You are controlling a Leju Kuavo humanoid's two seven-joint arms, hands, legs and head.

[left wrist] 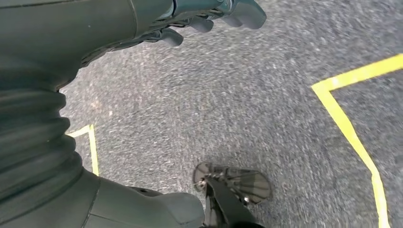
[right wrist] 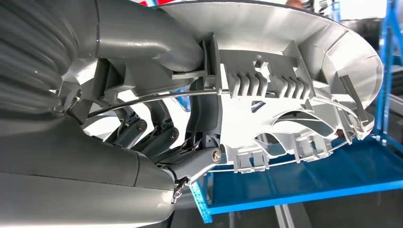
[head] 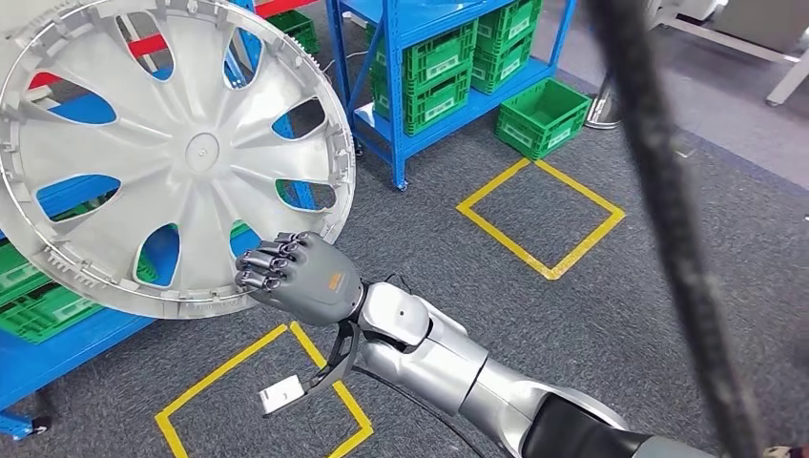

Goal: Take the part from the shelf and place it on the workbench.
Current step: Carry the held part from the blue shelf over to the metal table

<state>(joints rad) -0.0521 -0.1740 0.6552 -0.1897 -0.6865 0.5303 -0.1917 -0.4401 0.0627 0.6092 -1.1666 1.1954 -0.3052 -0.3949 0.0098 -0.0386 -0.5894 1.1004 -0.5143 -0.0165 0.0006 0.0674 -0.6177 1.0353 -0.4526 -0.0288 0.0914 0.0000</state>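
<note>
1. Part: silver wheel cover (head: 176, 153). You will find it held up in the air in front of the blue shelf (head: 67, 348), its face turned to the head camera, clear of the shelf board.
2. Right hand (head: 298, 277): closed on the lower rim of the wheel cover. In the right wrist view its thumb lies over the ribbed back of the rim and the dark fingers (right wrist: 157, 137) curl under it, so the grip looks firm.
3. Left hand (left wrist: 209, 16): hangs low over the grey floor (left wrist: 237, 109). You see fingers lying near one another with nothing in them, but whether they are spread or curled I cannot tell.
4. Surroundings: green crates (head: 439, 67) on a second blue rack, yellow tape squares (head: 539, 215) on the floor.
5. Progress: pick-up judged done, since the part is off the shelf.
6. Remaining: carry to the workbench and set down. No workbench is identifiable here, so expect most of the transfer ahead.
</note>
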